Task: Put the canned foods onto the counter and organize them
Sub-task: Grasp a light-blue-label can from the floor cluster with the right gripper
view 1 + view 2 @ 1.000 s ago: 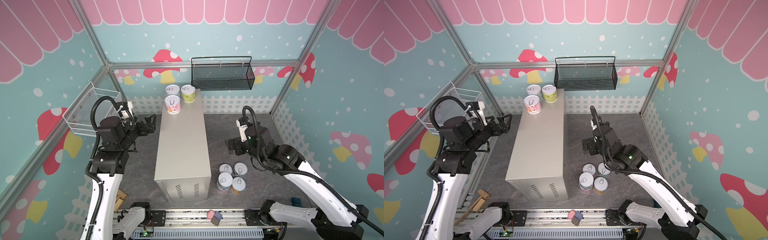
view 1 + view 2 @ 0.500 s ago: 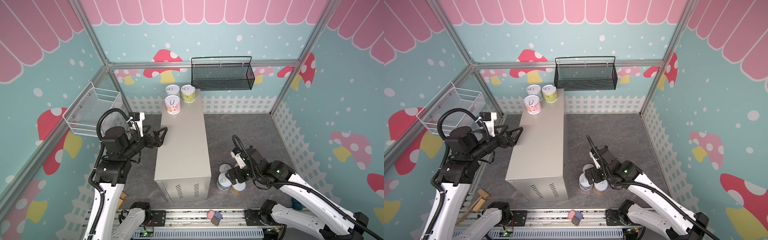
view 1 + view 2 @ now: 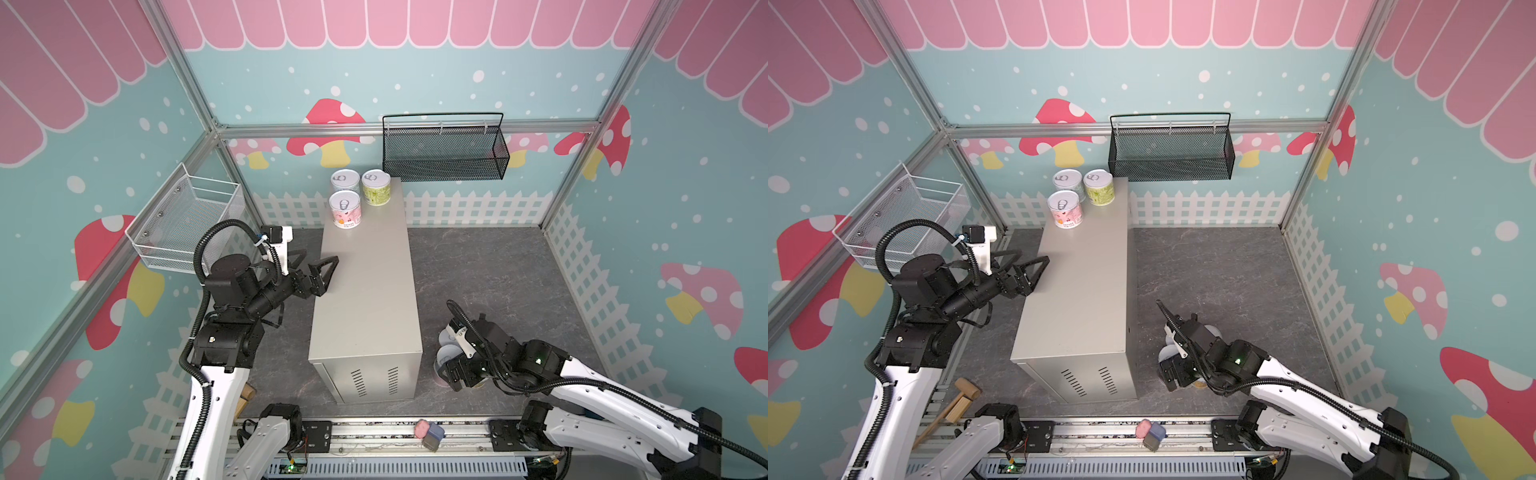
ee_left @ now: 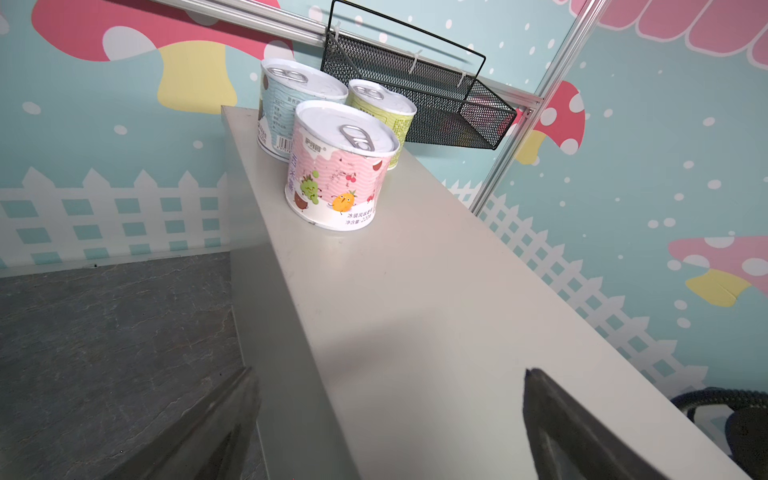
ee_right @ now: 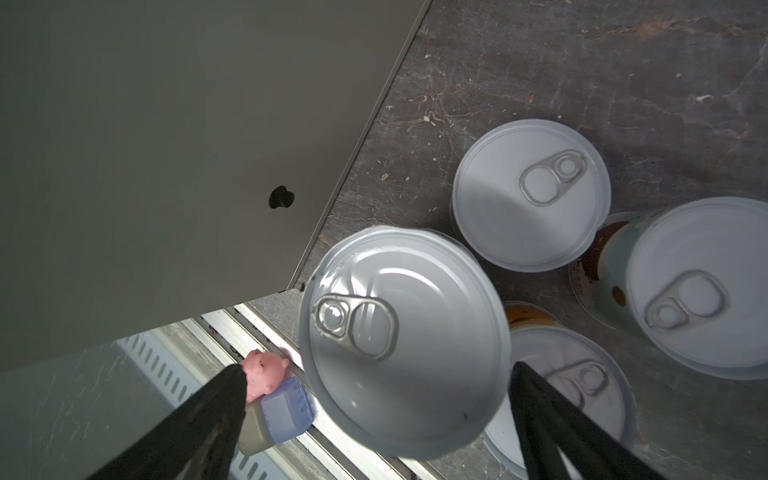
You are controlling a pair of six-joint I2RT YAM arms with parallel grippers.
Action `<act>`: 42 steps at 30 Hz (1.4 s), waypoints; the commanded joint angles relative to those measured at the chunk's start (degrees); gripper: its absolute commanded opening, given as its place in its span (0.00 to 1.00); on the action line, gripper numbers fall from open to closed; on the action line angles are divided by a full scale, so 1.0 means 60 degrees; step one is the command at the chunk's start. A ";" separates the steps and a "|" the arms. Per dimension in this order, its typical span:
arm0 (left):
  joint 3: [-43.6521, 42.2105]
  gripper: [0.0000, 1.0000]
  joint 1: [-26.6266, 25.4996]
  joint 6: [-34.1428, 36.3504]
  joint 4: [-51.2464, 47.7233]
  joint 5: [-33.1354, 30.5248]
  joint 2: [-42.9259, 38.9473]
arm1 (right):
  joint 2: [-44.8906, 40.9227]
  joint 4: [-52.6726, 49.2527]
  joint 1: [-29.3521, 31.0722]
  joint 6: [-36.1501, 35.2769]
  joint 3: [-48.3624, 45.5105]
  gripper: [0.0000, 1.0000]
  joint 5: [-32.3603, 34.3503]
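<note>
Three cans (image 3: 353, 195) already sit at the counter's (image 3: 365, 299) far end; right gripper (image 5: 376, 368) has just dropped over the floor cans (image 5: 532, 195) right of it, spread wide around one lid, nothing grabbed yet, next pick looks imminent, left gripper (image 3: 318, 259) spread and empty too

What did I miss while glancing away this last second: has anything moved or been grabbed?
The right gripper swung toward the near end of the counter and now hangs open over a floor can, gripping nothing. The left gripper, open, moved in over the counter's left edge. The three cans on top stayed put.
</note>
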 commanded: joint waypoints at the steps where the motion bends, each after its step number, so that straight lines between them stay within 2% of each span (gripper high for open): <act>1: -0.0126 0.99 -0.0032 0.0100 0.0227 0.0227 -0.0094 | 0.0310 0.0159 0.0376 0.0680 -0.0041 0.99 0.1113; 7: -0.0199 0.99 -0.0019 0.0074 0.0343 0.0168 -0.0130 | 0.0402 0.0239 0.0548 0.1142 -0.0150 0.94 0.2034; 20: -0.0345 0.99 0.0065 -0.0017 0.0550 0.0212 -0.0167 | 0.1011 0.0818 0.0702 0.0995 -0.0181 0.93 0.2197; 33: -0.0449 0.99 0.0086 -0.0076 0.0607 0.0300 -0.0152 | 0.0918 0.0865 0.0749 0.0935 0.0125 0.68 0.2311; 42: -0.0486 0.99 0.0131 -0.0204 0.0753 0.0461 -0.0064 | 0.0722 0.0412 0.0665 0.0107 0.1749 0.64 0.2769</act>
